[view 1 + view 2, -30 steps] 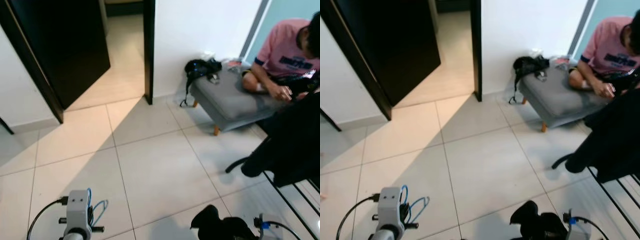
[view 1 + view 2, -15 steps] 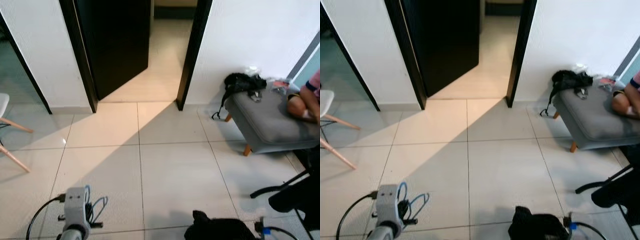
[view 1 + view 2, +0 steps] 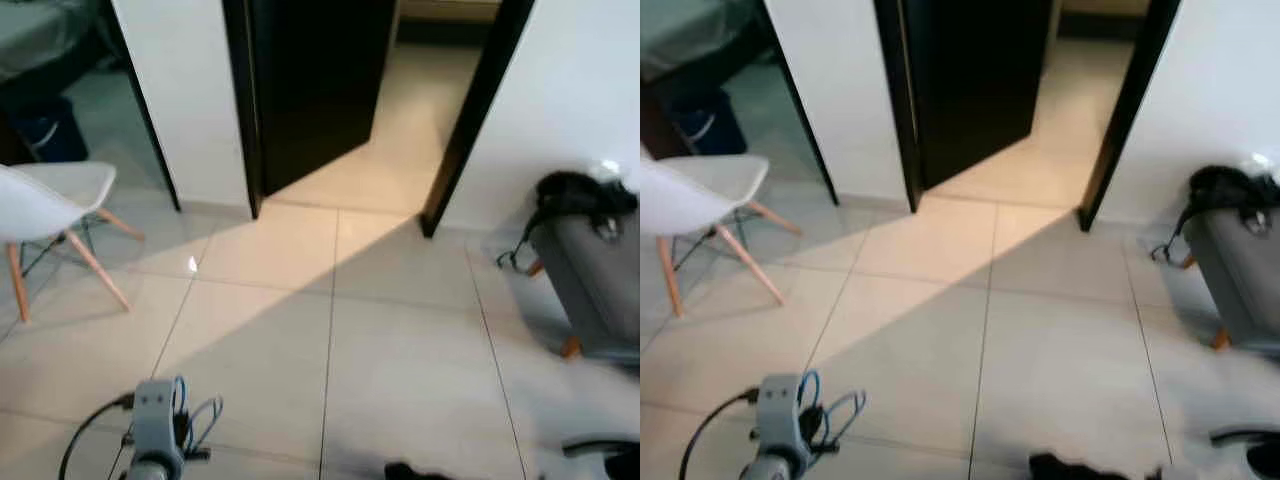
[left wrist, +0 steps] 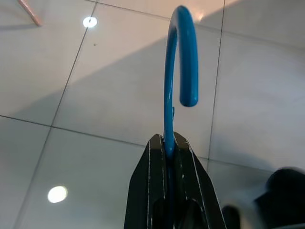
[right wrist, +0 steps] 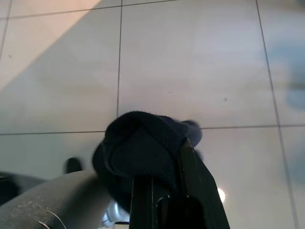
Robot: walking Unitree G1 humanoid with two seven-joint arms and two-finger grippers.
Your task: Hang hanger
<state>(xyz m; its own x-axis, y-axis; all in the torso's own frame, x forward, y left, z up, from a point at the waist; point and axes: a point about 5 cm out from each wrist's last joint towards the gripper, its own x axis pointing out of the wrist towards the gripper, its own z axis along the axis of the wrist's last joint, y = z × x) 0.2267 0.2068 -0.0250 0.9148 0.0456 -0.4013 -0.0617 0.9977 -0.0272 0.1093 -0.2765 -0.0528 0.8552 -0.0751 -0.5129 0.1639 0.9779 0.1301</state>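
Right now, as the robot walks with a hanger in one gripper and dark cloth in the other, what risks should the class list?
1. The left gripper pinches only the thin stem of the blue hanger; jolts while walking could twist it loose.
2. The dark cloth bunched in the right gripper may sag and slip.
3. The white chair has splayed legs to the robot's left, and the head views are blurred; a leg could be clipped.
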